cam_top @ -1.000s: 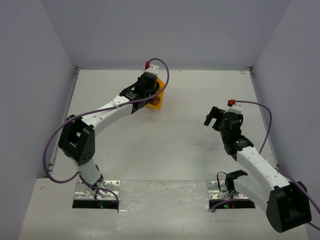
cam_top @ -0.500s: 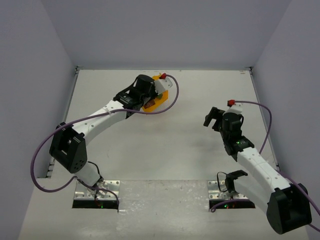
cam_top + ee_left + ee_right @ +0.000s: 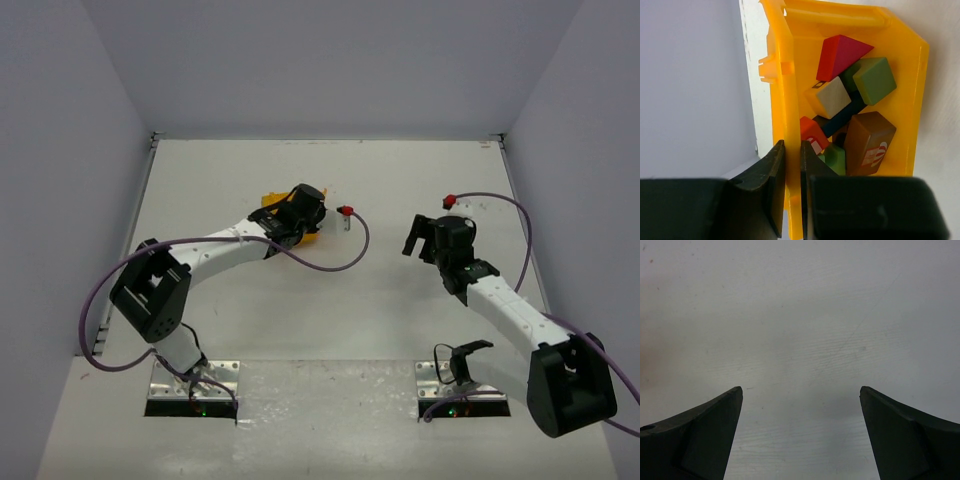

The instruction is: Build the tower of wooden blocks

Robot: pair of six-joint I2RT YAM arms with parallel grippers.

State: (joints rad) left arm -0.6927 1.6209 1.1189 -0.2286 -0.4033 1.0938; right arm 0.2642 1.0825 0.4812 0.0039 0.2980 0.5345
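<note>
So the left gripper (image 3: 792, 150) is clamped on the bin (image 3: 900, 55) wall, blocks (image 3: 867, 140) heaped just past its fingers. Thin grip; might slip and scatter them. The right gripper (image 3: 801, 395) hangs open.

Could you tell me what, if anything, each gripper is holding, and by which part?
The left gripper pinches the yellow bin by its side wall; the right gripper, open, holds nothing.

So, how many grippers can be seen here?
2. The left gripper is shut on the wall of the yellow bin; the right gripper hangs open above the table.
</note>
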